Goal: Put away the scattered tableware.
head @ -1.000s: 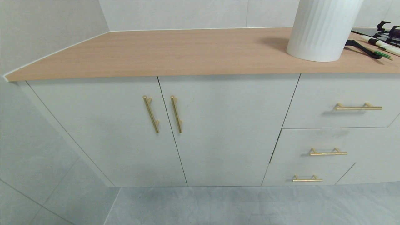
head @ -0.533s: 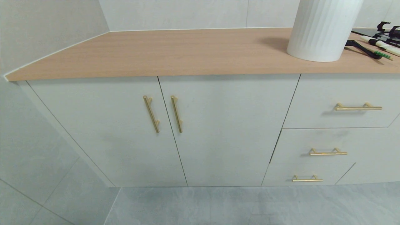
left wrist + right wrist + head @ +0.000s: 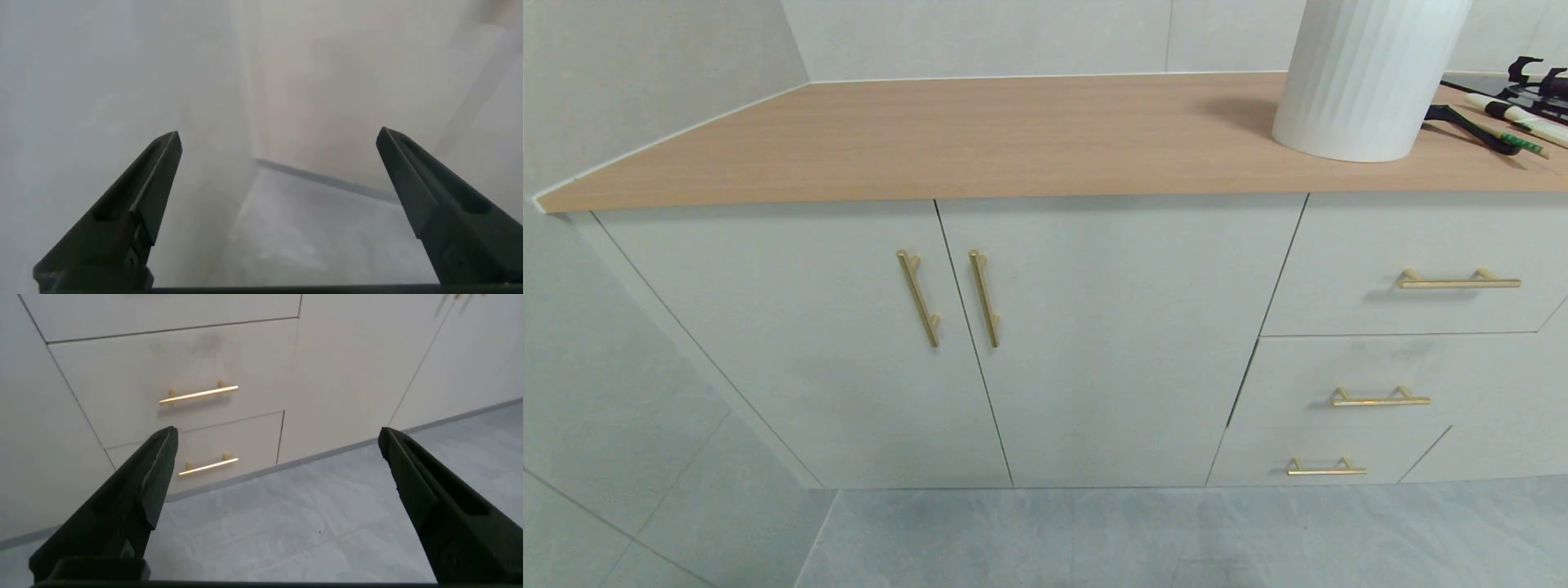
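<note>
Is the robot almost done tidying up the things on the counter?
No, it looks barely started.
Done: nothing has visibly been put away, and the drawers are shut.
In hand: nothing. The left gripper and right gripper are both open and empty.
Left: the utensils lie loose on the counter beside the white container.

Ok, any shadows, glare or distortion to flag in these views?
Head view: the white ribbed container casts a soft shadow leftward on the countertop; the cabinet doors have seams converging downward. Right wrist view: even light, no glare on the floor. Left wrist view: flat light past the left claw.
</note>
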